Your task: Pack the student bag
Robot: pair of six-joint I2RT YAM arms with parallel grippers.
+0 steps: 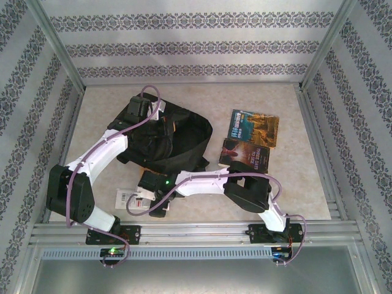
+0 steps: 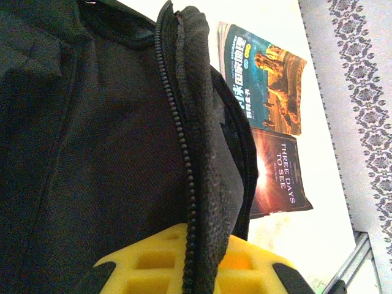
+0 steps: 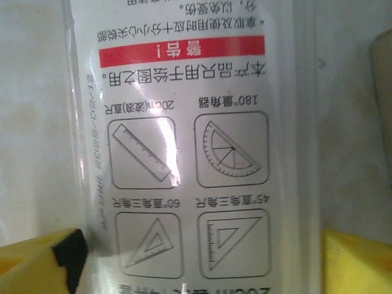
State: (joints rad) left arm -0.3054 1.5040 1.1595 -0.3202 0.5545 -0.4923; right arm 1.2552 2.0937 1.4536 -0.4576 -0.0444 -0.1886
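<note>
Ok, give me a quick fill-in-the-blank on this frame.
The left gripper is clamped on the ___ edge of the student bag.
___ books lie on the table beside it.
The right gripper stands ___ over the geometry-set packet.
Missing: zipper; two; open.

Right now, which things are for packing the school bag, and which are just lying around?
For the job: student bag, ruler-set packet, blue-and-orange book, "Three Days to See" book. These three probably go in the bag.
Just there: table, patterned walls, metal rail.
</note>
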